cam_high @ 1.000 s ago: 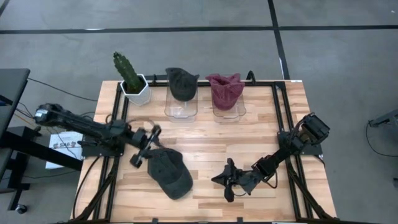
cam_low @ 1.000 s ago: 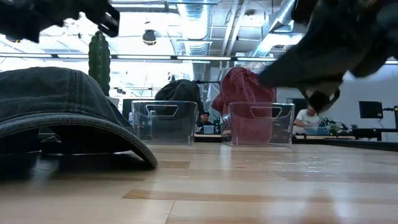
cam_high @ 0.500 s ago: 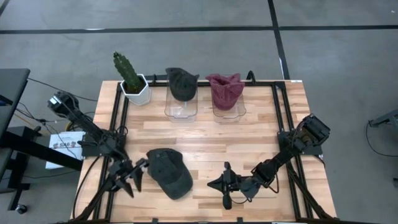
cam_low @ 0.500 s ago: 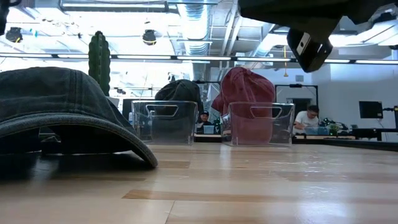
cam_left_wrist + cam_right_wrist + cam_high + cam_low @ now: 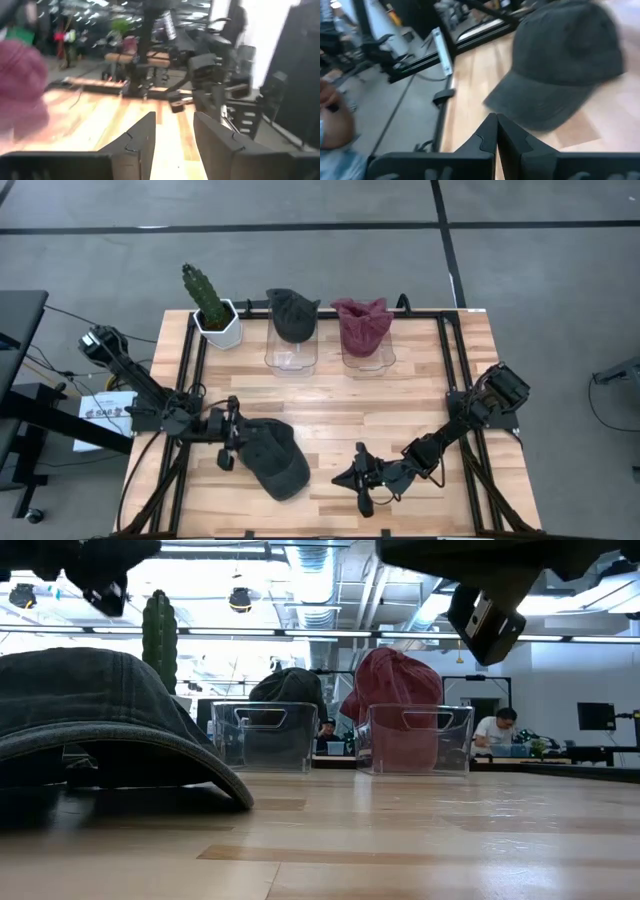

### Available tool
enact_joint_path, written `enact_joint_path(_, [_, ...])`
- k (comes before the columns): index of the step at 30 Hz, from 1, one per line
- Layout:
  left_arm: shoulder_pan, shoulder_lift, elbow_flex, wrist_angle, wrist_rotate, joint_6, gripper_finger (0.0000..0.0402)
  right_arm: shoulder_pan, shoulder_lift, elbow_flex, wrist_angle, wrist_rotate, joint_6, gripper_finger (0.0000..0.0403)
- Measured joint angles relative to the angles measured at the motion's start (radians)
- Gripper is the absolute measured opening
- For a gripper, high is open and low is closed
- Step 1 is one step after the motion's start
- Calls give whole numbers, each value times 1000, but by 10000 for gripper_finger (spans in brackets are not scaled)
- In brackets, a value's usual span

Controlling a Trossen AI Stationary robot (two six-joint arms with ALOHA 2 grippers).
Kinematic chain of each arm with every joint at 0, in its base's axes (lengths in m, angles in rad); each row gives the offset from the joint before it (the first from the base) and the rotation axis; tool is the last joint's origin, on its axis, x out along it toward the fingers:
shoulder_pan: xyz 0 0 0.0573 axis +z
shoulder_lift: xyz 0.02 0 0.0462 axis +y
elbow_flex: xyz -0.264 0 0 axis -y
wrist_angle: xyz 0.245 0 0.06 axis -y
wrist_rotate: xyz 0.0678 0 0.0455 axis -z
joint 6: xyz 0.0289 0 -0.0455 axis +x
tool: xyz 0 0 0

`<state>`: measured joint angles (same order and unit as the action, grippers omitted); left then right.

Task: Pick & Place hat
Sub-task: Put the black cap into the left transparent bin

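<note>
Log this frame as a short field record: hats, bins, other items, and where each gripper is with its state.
loose hat: dark cap flat on the table, front left
bins: two clear bins at the back; dark hat in the left bin, red hat in the right bin
other: cactus, back left
left gripper: open, in the air above the cap's left edge, holding nothing
right gripper: shut, empty, right of the cap

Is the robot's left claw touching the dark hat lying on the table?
No. In the high view the left gripper appears right at the edge of the dark cap, but it is in the air, well above the cap. The left wrist view shows no cap between its fingers.
</note>
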<state>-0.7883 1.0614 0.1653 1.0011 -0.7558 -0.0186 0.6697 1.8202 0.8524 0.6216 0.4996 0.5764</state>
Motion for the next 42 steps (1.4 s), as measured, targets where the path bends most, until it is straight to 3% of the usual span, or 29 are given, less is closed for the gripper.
enact_joint_path(9, [-1,-159,21,-293,74,-315,128,11,0,0,0,-29,-8,6])
enact_joint_path(12, [-14,-128,76,-392,158,-345,119,7,0,0,0,-29,-9,10])
enact_joint_path(17, [-12,-21,152,-478,188,-304,105,-1,0,0,0,-28,-9,13])
enact_joint_path(22, [16,7,223,-711,179,-313,104,-2,0,0,1,-28,-9,14])
enact_joint_path(26, [15,8,271,-885,122,-428,100,3,0,0,8,-28,-9,18])
enact_joint_path(31, [16,8,278,-909,105,-470,93,3,0,0,8,-28,-9,22])
enact_joint_path(36, [16,8,277,-908,105,-359,92,3,0,0,8,-28,-9,25])
enact_joint_path(42, [16,8,277,-907,97,-345,92,3,0,0,8,-28,-9,25])
